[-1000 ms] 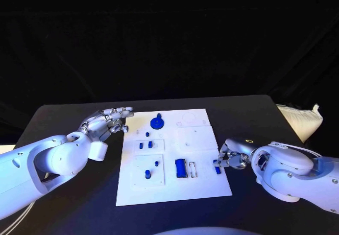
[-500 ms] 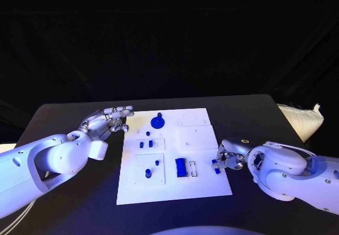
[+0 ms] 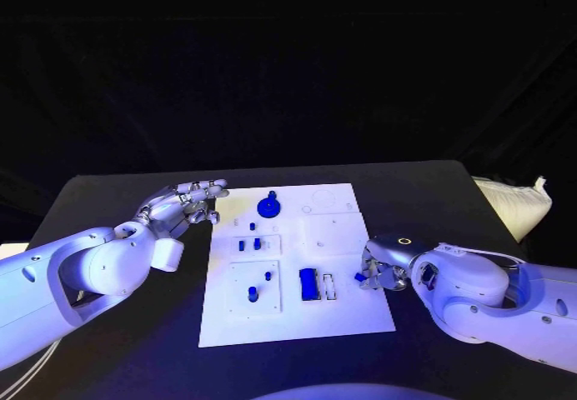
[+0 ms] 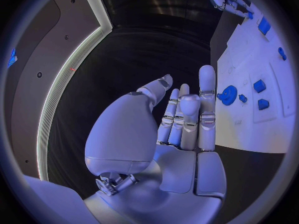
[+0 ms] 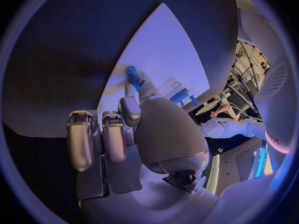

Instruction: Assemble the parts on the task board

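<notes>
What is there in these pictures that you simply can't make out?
- Head view: the right hand covers most of the small blue part it pinches, so its shape is unclear.
- Head view: the small blue pieces on the task board are too tiny to identify.
- Left wrist view: the left hand hides part of the board.

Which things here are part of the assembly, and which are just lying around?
Job:
- task board
- small blue part pinched in the right hand
- blue round part
- blue block
- blue pegs
- left hand, holding nothing, beside the board

Lying about:
- white bag at the table's right edge
</notes>
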